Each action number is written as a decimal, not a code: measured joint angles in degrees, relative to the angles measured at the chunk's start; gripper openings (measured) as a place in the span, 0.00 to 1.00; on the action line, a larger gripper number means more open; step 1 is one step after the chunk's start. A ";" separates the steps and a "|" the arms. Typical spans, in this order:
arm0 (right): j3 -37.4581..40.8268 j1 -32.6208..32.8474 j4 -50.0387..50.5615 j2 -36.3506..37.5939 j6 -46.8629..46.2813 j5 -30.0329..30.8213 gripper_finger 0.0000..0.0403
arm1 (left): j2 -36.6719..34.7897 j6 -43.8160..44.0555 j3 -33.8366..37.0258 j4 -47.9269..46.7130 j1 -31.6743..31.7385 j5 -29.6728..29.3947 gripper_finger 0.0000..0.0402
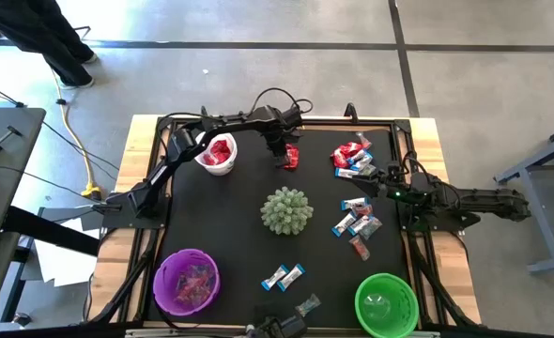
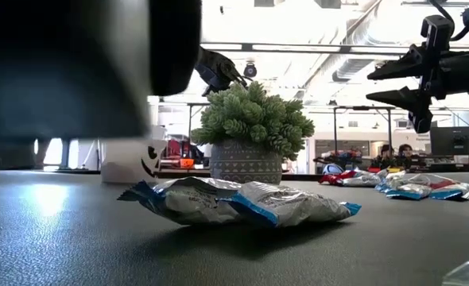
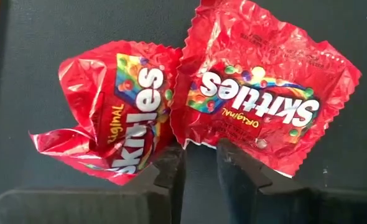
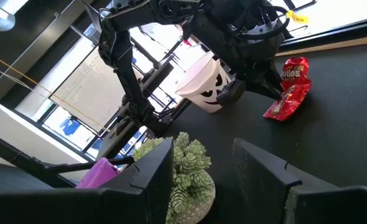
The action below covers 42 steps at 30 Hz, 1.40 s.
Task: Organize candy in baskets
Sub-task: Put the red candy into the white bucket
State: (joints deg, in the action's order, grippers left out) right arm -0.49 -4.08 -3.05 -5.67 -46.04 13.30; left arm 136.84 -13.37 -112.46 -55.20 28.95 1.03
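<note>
Nearest the low camera, two blue-and-silver candy packets (image 2: 242, 202) lie on the black desk (image 1: 230, 235) in front of the potted green succulent (image 1: 286, 210) at its centre. At the near left corner stands the purple basket (image 1: 186, 281), pinkish wrappers inside. At the far left stands the white basket (image 1: 217, 153), red packets inside. Just right of it the left gripper (image 1: 279, 158) points down over two red Skittles packets (image 3: 202, 106) lying side by side on the desk, edges touching; its fingers (image 3: 171, 171) stand slightly apart, tips at the packets' near edges, neither packet clearly clamped. Right of centre, red and blue-and-silver candy (image 1: 357, 192) is scattered in a loose column. The green basket (image 1: 386, 303) sits at the near right corner. The right gripper (image 1: 386, 188) hovers at the desk's right edge, fingers (image 4: 152, 171) apart, holding nothing.
</note>
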 joint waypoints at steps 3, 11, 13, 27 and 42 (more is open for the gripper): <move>0.01 0.00 0.01 0.00 0.01 0.01 0.40 | 0.07 0.88 -1.08 -2.43 0.09 -0.36 0.18; 0.00 0.00 0.00 0.00 0.02 0.00 0.40 | 0.16 2.35 -4.91 -9.14 0.60 -0.14 0.08; 0.01 0.00 0.02 0.00 0.02 0.00 0.40 | 0.11 2.16 -6.15 -9.70 0.68 0.69 0.02; 0.01 -0.02 0.00 0.00 0.00 0.00 0.40 | -0.57 3.94 -6.74 -8.80 1.88 5.83 0.10; 0.00 -0.02 0.02 0.02 0.02 0.00 0.40 | -3.30 -4.41 -6.80 -4.71 4.14 8.08 0.26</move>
State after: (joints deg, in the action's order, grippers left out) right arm -0.49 -4.10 -3.03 -5.65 -46.02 13.30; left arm 133.53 -17.77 -119.26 -59.91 33.09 9.10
